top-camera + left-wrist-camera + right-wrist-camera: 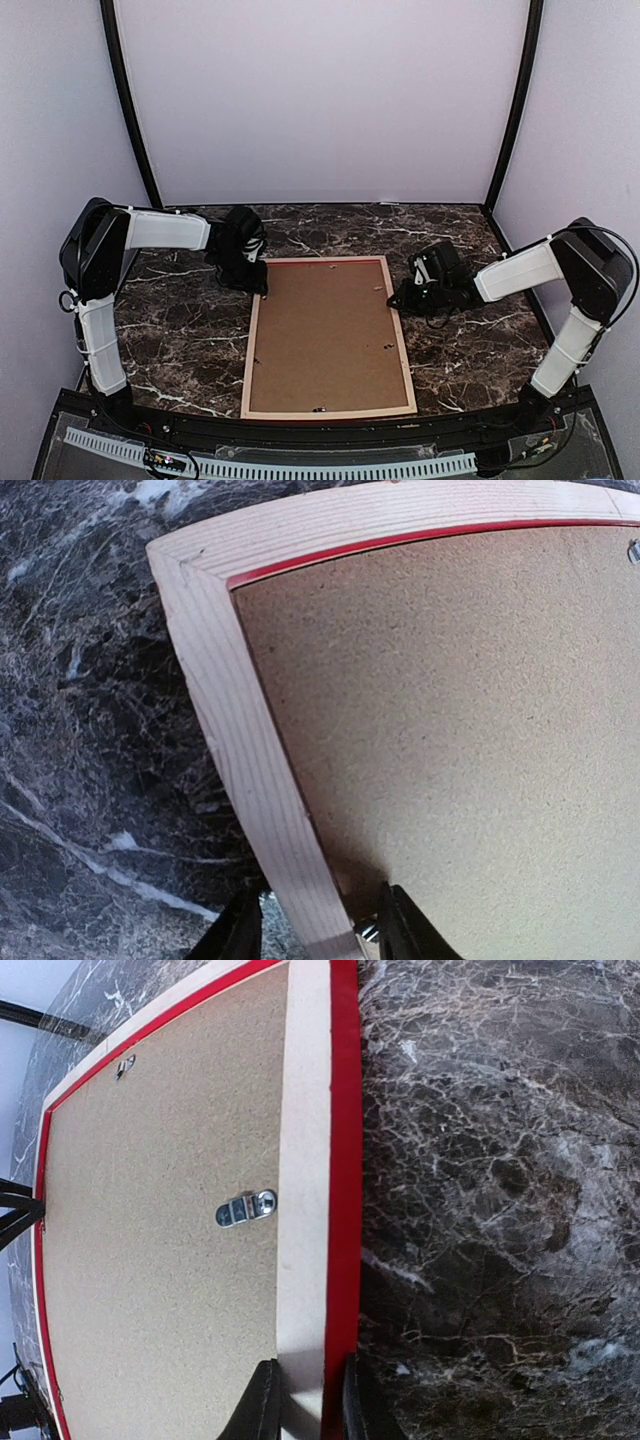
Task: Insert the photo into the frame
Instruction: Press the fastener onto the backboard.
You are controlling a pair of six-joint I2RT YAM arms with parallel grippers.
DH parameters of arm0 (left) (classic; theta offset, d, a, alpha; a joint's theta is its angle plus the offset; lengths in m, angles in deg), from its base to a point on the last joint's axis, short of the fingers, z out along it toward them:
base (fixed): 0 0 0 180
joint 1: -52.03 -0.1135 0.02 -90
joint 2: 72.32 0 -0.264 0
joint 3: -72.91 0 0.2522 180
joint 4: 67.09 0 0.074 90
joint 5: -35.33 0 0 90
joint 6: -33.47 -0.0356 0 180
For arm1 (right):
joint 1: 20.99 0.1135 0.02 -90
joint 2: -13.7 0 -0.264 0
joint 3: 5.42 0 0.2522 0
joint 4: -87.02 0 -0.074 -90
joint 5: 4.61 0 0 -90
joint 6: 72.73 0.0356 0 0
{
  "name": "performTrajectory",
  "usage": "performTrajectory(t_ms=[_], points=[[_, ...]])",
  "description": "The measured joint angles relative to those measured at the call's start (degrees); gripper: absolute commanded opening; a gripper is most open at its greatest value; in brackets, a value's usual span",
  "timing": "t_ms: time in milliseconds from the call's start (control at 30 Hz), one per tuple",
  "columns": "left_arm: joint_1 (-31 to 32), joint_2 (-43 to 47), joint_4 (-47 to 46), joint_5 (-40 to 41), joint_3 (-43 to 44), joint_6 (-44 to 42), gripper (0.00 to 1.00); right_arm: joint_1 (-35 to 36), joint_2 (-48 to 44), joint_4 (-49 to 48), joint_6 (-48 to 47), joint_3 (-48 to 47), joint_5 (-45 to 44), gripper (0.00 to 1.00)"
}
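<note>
The left hand stood part open around a rail of the thin pale-wood, red-edged frame. The right hand pinched another rail. A dark marble surface lay below, pale walls around.

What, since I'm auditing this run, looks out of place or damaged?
Nothing stands out. The frame lies flat, back up, with the brown backing board seated squarely inside; no damage shows. The photo is not in view.
</note>
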Motion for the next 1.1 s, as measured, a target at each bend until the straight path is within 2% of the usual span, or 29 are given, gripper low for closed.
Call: performTrajectory(t_ms=[333, 600, 867, 1100], points=[[0.0, 0.04, 0.55, 0.22, 0.0, -0.39, 0.36, 0.02, 0.15, -0.35, 0.0, -0.04, 0.24, 0.0], [-0.61, 0.11, 0.59, -3.34, 0.0, -0.2, 0.36, 0.02, 0.13, -0.57, -0.04, 0.11, 0.24, 0.0], [-1.16, 0.22, 0.61, -5.81, 0.0, 0.46, 0.48, 0.02, 0.09, -1.38, -0.02, 0.55, 0.22, 0.0], [-1.14, 0.22, 0.66, -6.29, 0.0, 0.68, 0.48, 0.02, 0.07, -1.44, 0.0, 0.59, 0.22, 0.0]])
